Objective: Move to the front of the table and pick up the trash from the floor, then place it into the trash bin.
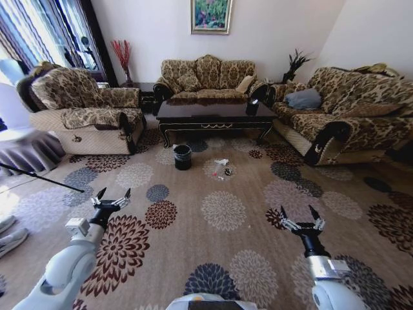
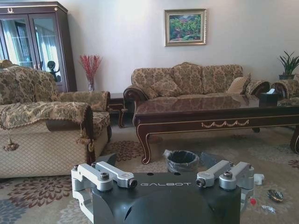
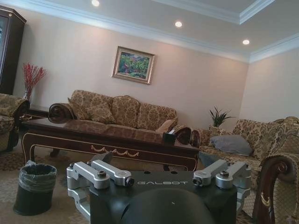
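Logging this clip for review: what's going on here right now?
The robot stands some way back from the table, both arms held out in front. The left gripper and right gripper are open and empty above the floor. The trash lies on the carpet before the table, right of the trash bin. Nothing has been picked up yet.

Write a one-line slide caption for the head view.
Both grippers, left and right, held open above the carpet; bin and trash lie ahead, before the table.
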### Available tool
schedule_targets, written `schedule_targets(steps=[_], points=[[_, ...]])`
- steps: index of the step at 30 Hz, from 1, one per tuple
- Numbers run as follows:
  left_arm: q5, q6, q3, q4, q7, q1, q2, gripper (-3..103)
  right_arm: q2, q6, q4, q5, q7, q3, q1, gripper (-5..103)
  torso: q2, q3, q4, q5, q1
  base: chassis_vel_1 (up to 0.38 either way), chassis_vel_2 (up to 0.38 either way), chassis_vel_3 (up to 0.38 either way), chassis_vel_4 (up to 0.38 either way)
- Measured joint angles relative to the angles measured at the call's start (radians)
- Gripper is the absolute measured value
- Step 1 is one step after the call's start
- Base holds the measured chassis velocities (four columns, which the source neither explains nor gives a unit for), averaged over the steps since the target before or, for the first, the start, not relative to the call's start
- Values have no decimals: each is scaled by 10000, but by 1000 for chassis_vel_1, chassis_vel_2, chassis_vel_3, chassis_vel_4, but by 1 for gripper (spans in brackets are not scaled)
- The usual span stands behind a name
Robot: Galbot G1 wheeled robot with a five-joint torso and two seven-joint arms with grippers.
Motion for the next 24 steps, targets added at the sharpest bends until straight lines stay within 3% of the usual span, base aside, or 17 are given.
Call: schedule_targets(steps=[17,24], points=[[106,114,173,-67,-306,52,-85,100,167,-3,142,-7,43,53,-175,100,-795,-444,-2,0,-352,0,0,0,0],[-36,55,27,-96,-723,91,-13,100,312,-16,152,-6,39,50,-252,100,-1097,-611,-3,0,-482,0,0,0,0]])
